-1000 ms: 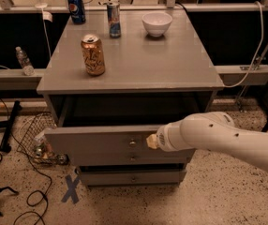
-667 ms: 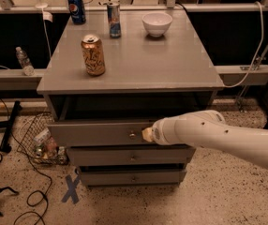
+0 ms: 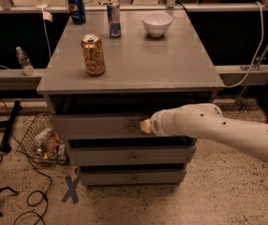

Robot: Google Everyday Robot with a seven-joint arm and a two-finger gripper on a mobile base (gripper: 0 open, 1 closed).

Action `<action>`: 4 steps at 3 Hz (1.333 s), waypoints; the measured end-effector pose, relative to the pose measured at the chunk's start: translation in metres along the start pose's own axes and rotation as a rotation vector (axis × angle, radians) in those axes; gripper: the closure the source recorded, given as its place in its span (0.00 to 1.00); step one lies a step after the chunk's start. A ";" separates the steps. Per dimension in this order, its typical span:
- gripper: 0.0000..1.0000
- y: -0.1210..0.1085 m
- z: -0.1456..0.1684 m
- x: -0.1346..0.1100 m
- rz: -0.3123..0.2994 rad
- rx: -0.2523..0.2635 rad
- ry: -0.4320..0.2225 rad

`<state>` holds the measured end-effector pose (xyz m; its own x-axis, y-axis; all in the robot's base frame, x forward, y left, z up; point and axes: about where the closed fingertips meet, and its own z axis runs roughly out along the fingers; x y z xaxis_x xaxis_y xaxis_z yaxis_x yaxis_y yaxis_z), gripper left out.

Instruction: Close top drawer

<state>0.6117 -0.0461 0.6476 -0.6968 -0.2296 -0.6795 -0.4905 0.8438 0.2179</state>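
The top drawer [image 3: 96, 125] of the grey cabinet [image 3: 134, 74] stands only slightly out, its front a little ahead of the frame, with a dark gap above it. Its small round knob [image 3: 132, 128] shows mid-front. My gripper [image 3: 146, 125] is at the end of the white arm [image 3: 218, 128], pressed against the drawer front just right of the knob. Only its tan tip shows.
On the cabinet top stand a brown can [image 3: 93, 55], a blue can [image 3: 77, 8], a slim can [image 3: 114, 19] and a white bowl [image 3: 157, 23]. Two more drawers [image 3: 133, 157] lie below. A wire basket [image 3: 42, 139] and cables lie on the floor at left.
The top drawer has slid inward from well open to nearly shut. My gripper and arm have moved forward with it, toward the cabinet.
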 end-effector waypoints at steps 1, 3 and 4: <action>1.00 -0.011 -0.008 0.014 0.000 0.014 0.084; 1.00 -0.073 -0.066 0.076 0.137 0.163 0.278; 1.00 -0.134 -0.095 0.105 0.257 0.246 0.327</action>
<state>0.5545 -0.2290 0.6140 -0.9267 -0.1057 -0.3607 -0.1699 0.9738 0.1510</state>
